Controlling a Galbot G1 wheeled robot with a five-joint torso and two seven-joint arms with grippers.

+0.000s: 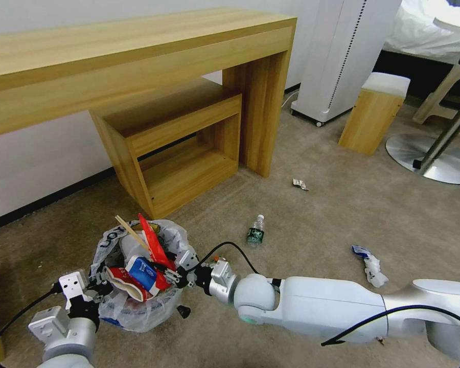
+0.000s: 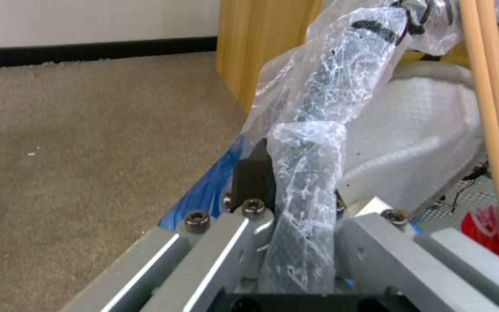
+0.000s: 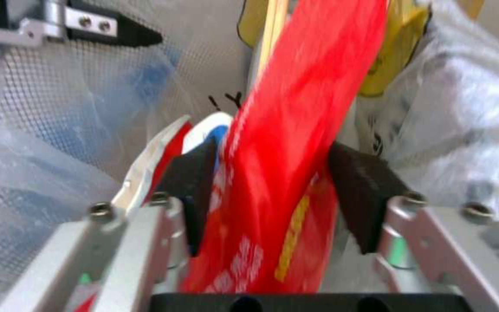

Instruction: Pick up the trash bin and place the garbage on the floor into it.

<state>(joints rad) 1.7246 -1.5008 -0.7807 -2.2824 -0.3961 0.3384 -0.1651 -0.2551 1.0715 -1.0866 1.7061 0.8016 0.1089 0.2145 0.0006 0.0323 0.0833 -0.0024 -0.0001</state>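
Carpet (image 1: 342,204) | left pincer (image 2: 296,190) pinches bin (image 1: 138,306) | right pincer (image 3: 273,182) holds red wrapper (image 3: 296,108)

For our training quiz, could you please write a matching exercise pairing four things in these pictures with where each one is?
Things:
1. trash bin
2. red wrapper
3. green-labelled bottle
4. white-blue packet

Places:
A. between the right gripper's pads
B. alone on the carpet, before the wooden table
C. on the carpet beside the right arm
D. rim clamped by the left gripper

Pairs: 1-D, 2-A, 3-B, 4-C
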